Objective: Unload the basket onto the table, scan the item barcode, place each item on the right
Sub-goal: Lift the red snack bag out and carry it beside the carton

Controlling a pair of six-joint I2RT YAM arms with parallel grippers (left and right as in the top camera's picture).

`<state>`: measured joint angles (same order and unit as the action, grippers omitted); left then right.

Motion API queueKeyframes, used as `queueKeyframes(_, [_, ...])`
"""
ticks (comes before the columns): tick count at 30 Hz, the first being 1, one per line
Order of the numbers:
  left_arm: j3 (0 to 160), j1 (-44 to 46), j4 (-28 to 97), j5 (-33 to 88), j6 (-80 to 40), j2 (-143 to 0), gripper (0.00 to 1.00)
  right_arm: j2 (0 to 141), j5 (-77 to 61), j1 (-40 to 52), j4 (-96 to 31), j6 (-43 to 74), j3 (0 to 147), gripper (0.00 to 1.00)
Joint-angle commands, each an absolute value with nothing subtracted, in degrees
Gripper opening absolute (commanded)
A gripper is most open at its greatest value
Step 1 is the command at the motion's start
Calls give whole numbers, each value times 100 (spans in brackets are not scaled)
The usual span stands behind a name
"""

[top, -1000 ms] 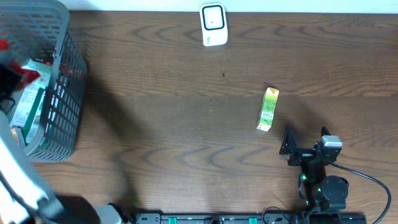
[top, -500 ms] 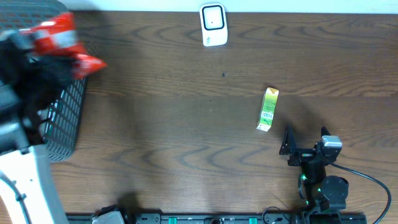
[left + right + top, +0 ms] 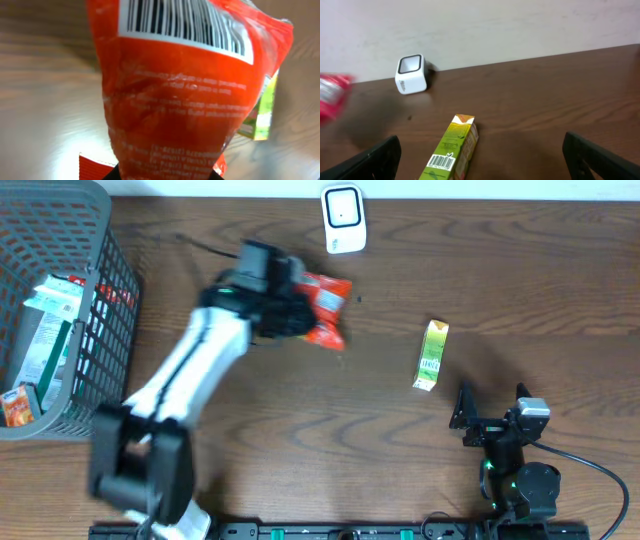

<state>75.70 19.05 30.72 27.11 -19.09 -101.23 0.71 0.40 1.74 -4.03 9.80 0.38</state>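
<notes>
The left gripper [image 3: 292,310] is clamped on one end of a red snack bag [image 3: 322,308], holding it above the table [image 3: 300,430] near the white scanner [image 3: 342,220]. The scanner lies beyond the bag, toward the far edge and slightly right. The bag's long axis runs out from the fingers, pointing right in the overhead view. The right gripper [image 3: 492,395] rests well apart with its jaws spread wide and empty, so the left arm is clearly the nearer one. Only the left wrist view shows the barcode [image 3: 185,22], at the bag's far end. The right wrist and overhead views both show the scanner's window (and a barcode on the green carton [image 3: 452,150]).
</notes>
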Motion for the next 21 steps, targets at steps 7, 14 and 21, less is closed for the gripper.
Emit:
queueKeyframes(7, [7607, 3000, 1767, 2781, -2132, -11478, 54, 40, 12, 150, -429, 915, 32, 99])
queueKeyframes(14, [7874, 2965, 1935, 2781, -2097, -11091, 89, 40, 12, 150, -429, 915, 30, 99])
queueKeyframes(21, [7822, 3096, 1959, 2547, -1977, -10951, 45, 40, 12, 150, -429, 915, 30, 99])
